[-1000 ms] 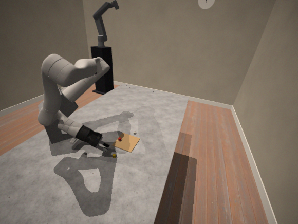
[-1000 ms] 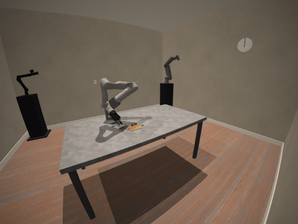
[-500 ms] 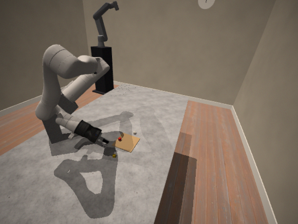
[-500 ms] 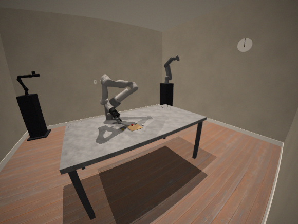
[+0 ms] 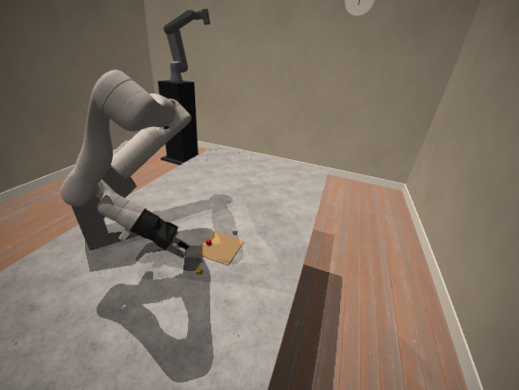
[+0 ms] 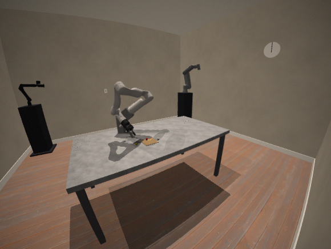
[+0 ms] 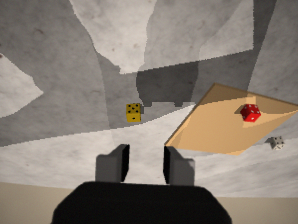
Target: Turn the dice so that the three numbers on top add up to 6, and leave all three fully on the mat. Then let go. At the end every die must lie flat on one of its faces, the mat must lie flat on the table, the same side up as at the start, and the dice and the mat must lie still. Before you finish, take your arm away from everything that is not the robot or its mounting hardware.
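On the grey table [image 6: 85, 160], near the arm's base, lies a thin tan mat [image 5: 222, 250] with only one of the three dice on it: the red die [image 7: 250, 113] sits on the mat toward its far side. Two others are off it, on the bare table: the yellow die [image 7: 133, 112] lies just beside the mat's near corner, and the white die [image 7: 276, 143] sits just past the opposite edge. Which faces are up is hard to read at this size; the yellow one shows several dark pips on the side facing the wrist camera.

Low over the table and tilted forward, the gripper [image 7: 144, 161] has its fingers partly apart with nothing between them. The yellow die is ahead of the jaws and a little to the left, well short of being between them.

These dice look small, hard and light, so I judge they will skid or tumble at a slight nudge, and a pinch off centre could squirt one out. The safest hold seems to be on two opposite flat side faces, squarely centred. The mat looks thin and light, so a die dragged across its edge might shift or lift it
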`<state>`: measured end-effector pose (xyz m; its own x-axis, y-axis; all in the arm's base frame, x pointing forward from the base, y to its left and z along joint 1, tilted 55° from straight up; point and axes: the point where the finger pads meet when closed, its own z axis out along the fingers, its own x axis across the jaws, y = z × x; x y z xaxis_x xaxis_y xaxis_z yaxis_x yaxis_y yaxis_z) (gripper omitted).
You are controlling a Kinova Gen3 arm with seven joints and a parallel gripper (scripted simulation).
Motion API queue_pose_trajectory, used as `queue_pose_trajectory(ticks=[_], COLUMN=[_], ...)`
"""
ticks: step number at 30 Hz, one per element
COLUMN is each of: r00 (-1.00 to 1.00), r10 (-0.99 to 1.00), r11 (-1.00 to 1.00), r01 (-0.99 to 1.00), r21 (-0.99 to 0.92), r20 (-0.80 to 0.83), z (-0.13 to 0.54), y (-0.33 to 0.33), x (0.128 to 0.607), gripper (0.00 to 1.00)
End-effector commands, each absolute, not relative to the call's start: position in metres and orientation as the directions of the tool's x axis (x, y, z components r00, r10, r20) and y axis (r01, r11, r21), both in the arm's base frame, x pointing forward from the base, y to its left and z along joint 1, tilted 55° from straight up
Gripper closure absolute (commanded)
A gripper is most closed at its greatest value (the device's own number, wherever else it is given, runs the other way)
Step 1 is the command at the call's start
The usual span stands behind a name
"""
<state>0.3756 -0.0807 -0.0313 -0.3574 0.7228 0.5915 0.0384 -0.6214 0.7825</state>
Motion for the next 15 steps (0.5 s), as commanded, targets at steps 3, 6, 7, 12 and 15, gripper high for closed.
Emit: queue_pose_trajectory(ticks=[3,6,7,12,15], r00=[-0.397,-0.426,-0.434,-0.455,-0.452], r10=[0.715,0.69,0.681,0.645,0.636], r11=[-0.589,-0.565,-0.554,-0.478,-0.417], r01=[0.101,0.189,0.221,0.386,0.481], r21=[0.802,0.803,0.802,0.789,0.771], r20=[0.575,0.586,0.59,0.613,0.626], z=[-0.0261,-0.0261,-0.026,-0.0251,-0.0233], y=[-0.0815,-0.0778,-0.0768,-0.0752,-0.0775], x=[0.3788,0.3782,0.3779,0.3765,0.3763], gripper=[0.36,0.36,0.36,0.36,0.36])
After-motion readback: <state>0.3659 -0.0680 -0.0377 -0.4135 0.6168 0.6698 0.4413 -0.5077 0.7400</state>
